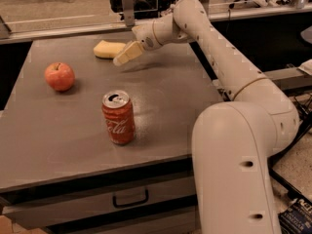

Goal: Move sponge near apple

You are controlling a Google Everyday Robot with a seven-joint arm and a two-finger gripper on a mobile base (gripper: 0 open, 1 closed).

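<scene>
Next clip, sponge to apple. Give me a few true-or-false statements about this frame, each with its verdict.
1. The sponge lies toward the far edge of the table, apart from the apple. True.
2. The Coca-Cola can lies on its side. False: it stands upright, nearer the front of the table.
3. The gripper is close beside the sponge. True.
4. The apple is held in the gripper. False: it rests on the table at the picture's left, away from the gripper.
</scene>
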